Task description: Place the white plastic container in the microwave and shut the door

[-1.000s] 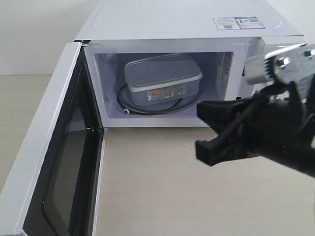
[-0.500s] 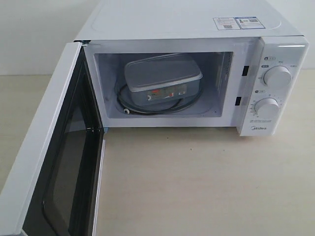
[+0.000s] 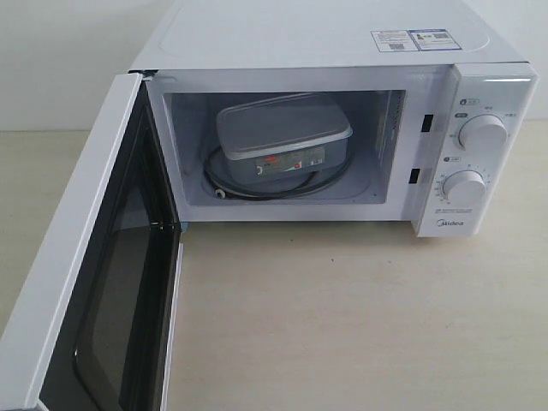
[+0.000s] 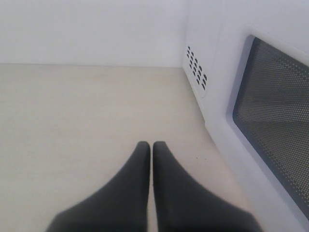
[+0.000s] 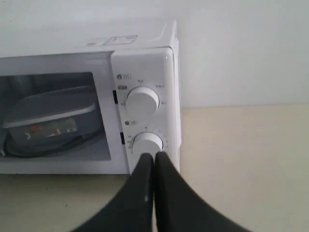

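On the bench (image 3: 342, 325) before you stood the microwave (image 3: 325, 34), the largest thing in the scene. Its door (image 3: 77, 257) was swung wide open on the left of the exterior view, so you looked at the inner side of its dark window (image 3: 120, 300). Well back in the cavity sat the container (image 3: 282, 137), lid on and label facing outward. It was turned slightly against the cavity walls, and a dark ring (image 3: 224, 190) showed around its base. Two round dials (image 3: 482, 134) sat one above the other on the right panel, and two stickers (image 3: 411, 39) lay on top near the front right corner.

Your left gripper (image 4: 150, 147) was closed, its fingers pressed together tip to tip. It hung over bare bench just beside the outer face of the door, near the small vents (image 4: 196, 67) in the microwave's side. Your right gripper (image 5: 154, 157) was also closed, tip against tip. It pointed at the control panel, and in its wrist view the tips lined up with the lower dial. It stood clear of the panel, since the exterior view showed both dials uncovered.
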{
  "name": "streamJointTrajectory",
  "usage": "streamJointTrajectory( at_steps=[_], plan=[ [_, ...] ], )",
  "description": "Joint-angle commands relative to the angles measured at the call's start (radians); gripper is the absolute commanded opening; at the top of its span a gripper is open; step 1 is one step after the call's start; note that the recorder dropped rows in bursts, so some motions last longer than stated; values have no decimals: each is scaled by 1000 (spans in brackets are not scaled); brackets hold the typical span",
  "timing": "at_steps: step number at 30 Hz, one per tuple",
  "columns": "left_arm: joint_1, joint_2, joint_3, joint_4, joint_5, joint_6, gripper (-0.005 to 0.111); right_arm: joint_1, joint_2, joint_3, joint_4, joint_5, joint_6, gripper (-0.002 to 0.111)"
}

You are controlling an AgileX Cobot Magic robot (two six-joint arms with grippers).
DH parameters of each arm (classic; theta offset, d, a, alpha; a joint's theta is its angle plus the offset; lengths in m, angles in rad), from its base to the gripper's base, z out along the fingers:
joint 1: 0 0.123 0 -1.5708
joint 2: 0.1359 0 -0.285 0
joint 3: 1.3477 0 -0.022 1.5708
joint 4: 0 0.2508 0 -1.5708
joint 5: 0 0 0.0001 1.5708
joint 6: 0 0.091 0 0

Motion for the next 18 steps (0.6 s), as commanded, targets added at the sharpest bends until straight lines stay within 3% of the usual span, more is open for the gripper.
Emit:
streamJointTrajectory(
  at_steps=[1, 9, 18],
  plan=[
    [-5, -1, 3, 1, 3, 8, 4, -4, -8, 56, 11, -20, 48, 0],
    [-5, -1, 3, 1, 3, 8, 4, 44, -61, 136, 1, -97, 117, 0],
    [-5, -1, 3, 1, 3, 8, 4, 44, -113, 136, -141, -41, 215, 0]
  ],
)
